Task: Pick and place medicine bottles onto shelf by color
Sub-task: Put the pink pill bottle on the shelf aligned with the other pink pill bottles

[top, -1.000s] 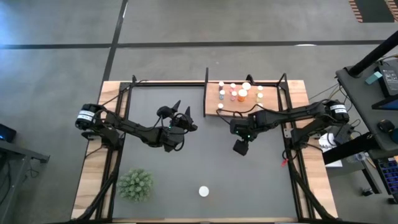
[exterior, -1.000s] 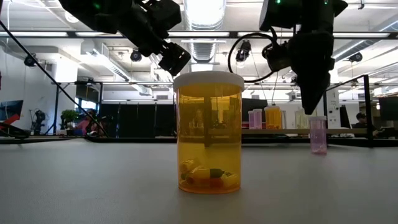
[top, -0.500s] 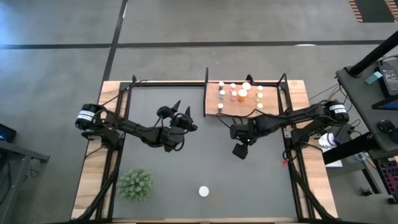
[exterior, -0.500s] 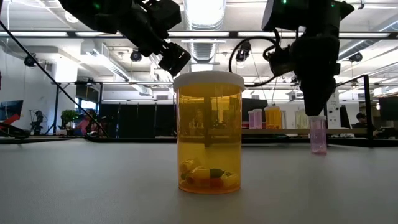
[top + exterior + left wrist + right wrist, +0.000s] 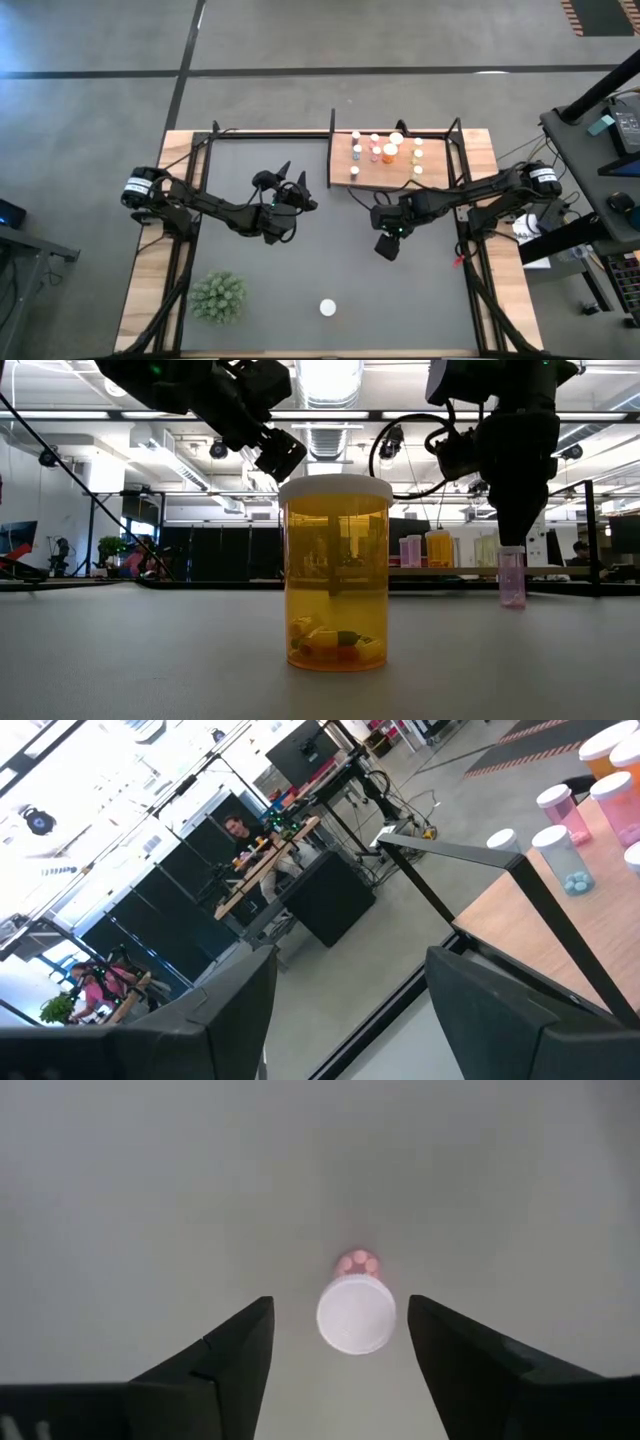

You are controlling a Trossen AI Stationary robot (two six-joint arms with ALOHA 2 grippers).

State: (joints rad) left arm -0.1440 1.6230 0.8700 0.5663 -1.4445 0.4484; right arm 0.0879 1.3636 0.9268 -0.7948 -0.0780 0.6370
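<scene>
Right gripper point(image 5: 338, 1348): fingers apart, straddling pink bottle point(image 5: 356, 1312) below shelf point(image 5: 345, 160).
Left gripper point(image 5: 292, 185): fingers apart, left of shelf.

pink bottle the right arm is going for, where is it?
Pink bottle stands upright on the mat, between the right gripper's open fingers, just in front of the shelf.

The worktop's grey mat point(image 5: 300, 270) carried a plant point(image 5: 218, 297), 2 bottles point(image 5: 328, 308), and a bottle-laden shelf point(image 5: 343, 163).

Grey concrete floor point(image 5: 300, 40), bright ceiling lights point(image 5: 325, 380)
</scene>
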